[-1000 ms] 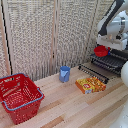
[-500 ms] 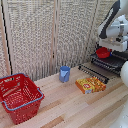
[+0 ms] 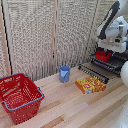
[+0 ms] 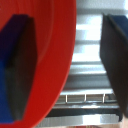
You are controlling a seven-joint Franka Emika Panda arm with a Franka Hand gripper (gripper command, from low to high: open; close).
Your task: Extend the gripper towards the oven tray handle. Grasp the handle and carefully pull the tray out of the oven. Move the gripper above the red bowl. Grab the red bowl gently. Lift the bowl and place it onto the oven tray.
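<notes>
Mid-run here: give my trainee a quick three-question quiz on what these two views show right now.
1. True or false: the red bowl sits inside the red basket.
2. What stands between the basket and the yellow box?
3. The bowl's rim is: A) between the hand's fingers B) on the table C) in the cup.

Key: 1 false; 2 the blue cup; 3 A.

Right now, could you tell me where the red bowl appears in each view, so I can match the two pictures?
Exterior view: the red bowl sits at the exterior view's right, under the gripper, over the pulled-out tray.
Wrist view: the bowl fills much of the frame, its rim between the dark fingers.
Shared landmark: the tray's metal bars.
</notes>
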